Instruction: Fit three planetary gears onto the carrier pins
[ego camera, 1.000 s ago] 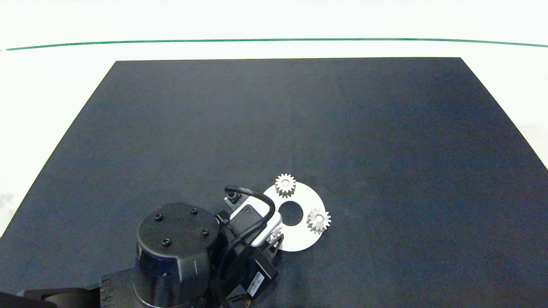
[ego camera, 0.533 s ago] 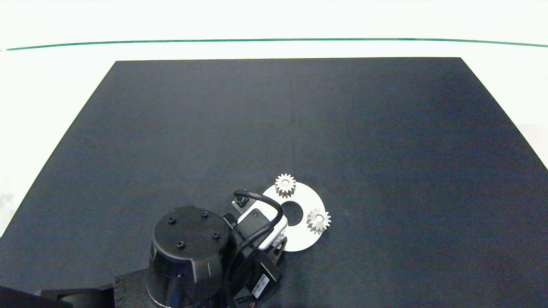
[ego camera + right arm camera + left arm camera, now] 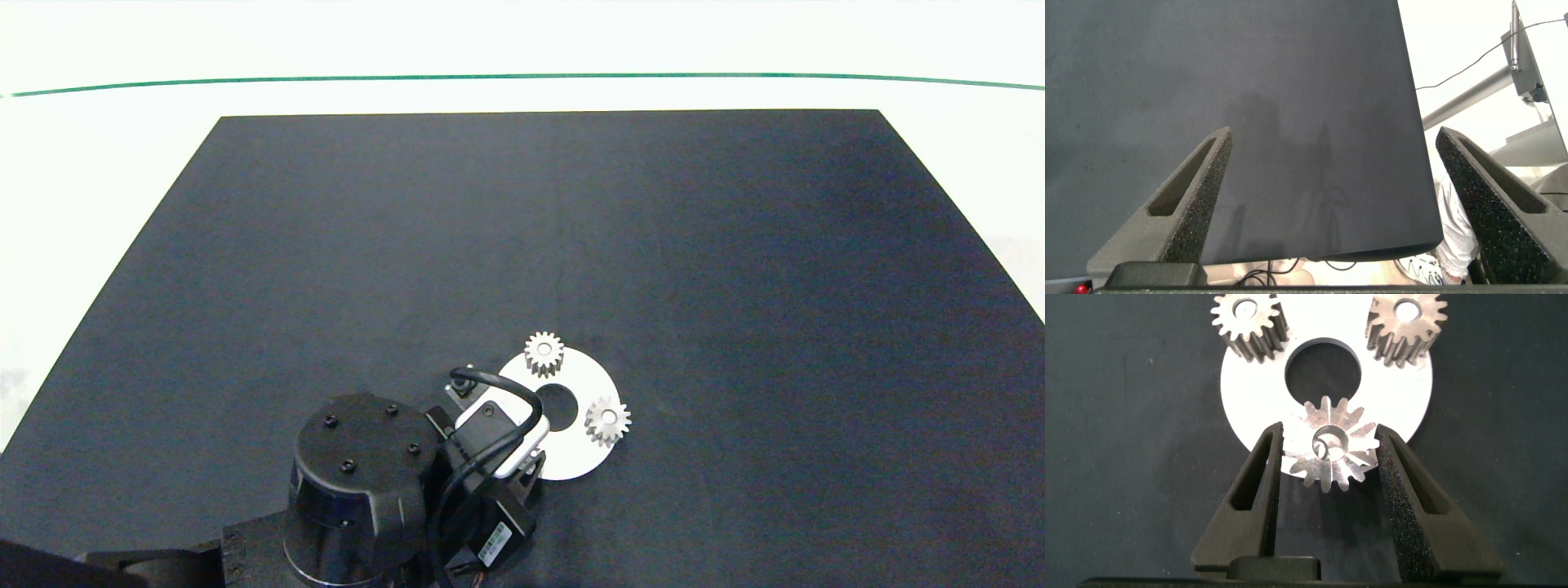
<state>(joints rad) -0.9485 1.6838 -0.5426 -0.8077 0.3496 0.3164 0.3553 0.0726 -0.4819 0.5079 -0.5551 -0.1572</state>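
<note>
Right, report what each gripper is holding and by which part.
Left gripper clamps the third planetary gear by its toothed rim, over the white carrier disc. Right gripper holds nothing, jaws apart.

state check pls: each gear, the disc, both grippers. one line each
far gear: seated on its pin, flat on the disc
right-hand gear: seated on its pin, flat on the disc
third gear: held between the left gripper's fingers over the disc, tilted, not yet seated
white disc: flat on the black mat
left gripper: shut on the third gear
right gripper: open, empty, off by the mat's edge
</note>
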